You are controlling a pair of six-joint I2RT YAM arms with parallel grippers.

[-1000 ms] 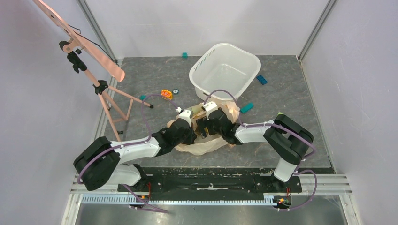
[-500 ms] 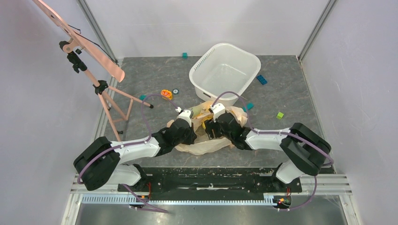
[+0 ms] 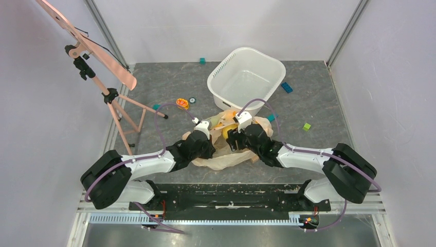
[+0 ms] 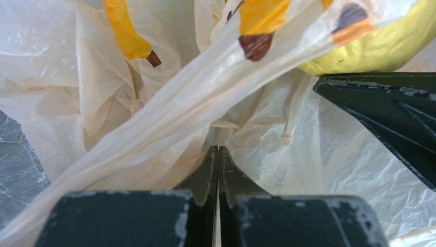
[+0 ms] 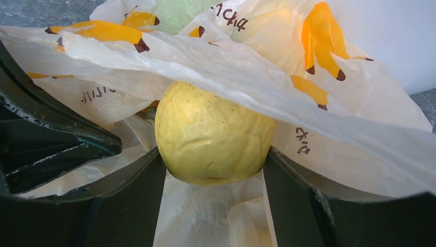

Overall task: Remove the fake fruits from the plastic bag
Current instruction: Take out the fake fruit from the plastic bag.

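The peach-beige plastic bag with banana prints lies crumpled between both arms. My left gripper is shut on a fold of the bag, its jaws pressed together on the film. My right gripper is closing on the yellow pear, at the bag's mouth with a flap of bag draped over its top. The pear also shows in the left wrist view. A pale green fruit shows through the film behind. The brown and orange-yellow fruits are hidden.
A white tub stands just behind the bag. A pink easel stand is at the left. An orange flower disc and small blocks, teal, blue and green, lie on the grey mat.
My right arm has swung out to the right and its gripper has shifted right and slightly back, uncovering the green block. The left arm has stayed still, holding the bag.
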